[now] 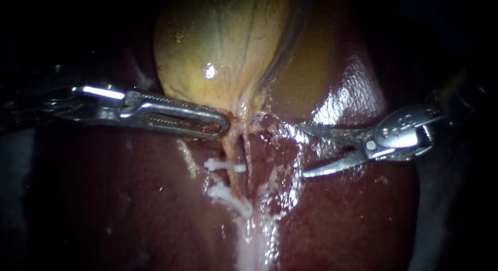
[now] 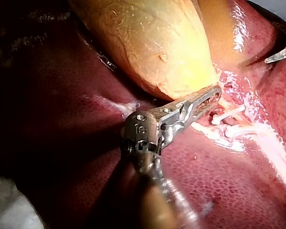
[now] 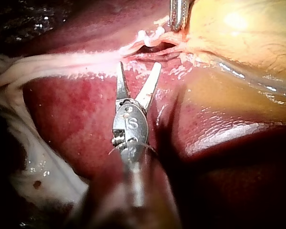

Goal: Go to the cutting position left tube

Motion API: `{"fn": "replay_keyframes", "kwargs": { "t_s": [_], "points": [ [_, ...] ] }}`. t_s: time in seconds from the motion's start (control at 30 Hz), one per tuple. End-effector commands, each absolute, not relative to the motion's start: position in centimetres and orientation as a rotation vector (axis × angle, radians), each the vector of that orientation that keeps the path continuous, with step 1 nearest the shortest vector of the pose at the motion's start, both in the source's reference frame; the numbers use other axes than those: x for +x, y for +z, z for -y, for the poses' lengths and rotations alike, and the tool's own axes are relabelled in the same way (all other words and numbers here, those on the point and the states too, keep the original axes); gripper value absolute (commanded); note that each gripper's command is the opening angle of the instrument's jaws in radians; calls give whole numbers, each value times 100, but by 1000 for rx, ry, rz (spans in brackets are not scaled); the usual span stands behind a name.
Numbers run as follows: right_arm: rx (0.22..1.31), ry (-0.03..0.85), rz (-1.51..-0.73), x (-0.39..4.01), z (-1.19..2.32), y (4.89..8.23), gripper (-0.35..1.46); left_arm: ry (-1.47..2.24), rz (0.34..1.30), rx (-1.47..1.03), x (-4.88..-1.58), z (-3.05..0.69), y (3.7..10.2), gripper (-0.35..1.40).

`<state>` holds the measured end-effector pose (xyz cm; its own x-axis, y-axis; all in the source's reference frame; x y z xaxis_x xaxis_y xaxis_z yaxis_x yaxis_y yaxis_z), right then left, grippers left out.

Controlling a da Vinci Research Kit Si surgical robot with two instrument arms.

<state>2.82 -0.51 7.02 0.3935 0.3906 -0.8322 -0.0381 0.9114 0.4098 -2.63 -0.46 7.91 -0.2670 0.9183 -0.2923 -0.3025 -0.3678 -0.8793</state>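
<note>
Endoscope view — right instrument (image 1: 302,150), jaws apart

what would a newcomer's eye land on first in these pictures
The pale yellow, bulging gallbladder stands out at the top against the glossy dark red liver. My left instrument has its slotted metal jaws shut on its lower end, and my right instrument stands open-jawed right of two white clips on a tube.

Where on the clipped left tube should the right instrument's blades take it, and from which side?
Probably the bare stretch of the left tube between the upper clip and the lower clip, from its right. The right instrument faces it there, blades open, and the tube runs straight down from the gallbladder, so they would cross it squarely.
</note>
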Motion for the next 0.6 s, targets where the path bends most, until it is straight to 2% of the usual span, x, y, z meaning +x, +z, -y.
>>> {"fn": "replay_keyframes", "kwargs": {
  "t_s": [0.03, 0.2, 0.6],
  "points": [
    [351, 279, -1140, 281, 51, 702, 143, 1769, 902, -1062, -263, 46, 791, -35],
    [351, 279, -1140, 281, 51, 702, 143, 1769, 905, -1062, -260, 45, 788, -35],
    [354, 284, -1139, 281, 51, 702, 143, 1744, 899, -1068, -220, 29, 743, -35]
  ]
}}
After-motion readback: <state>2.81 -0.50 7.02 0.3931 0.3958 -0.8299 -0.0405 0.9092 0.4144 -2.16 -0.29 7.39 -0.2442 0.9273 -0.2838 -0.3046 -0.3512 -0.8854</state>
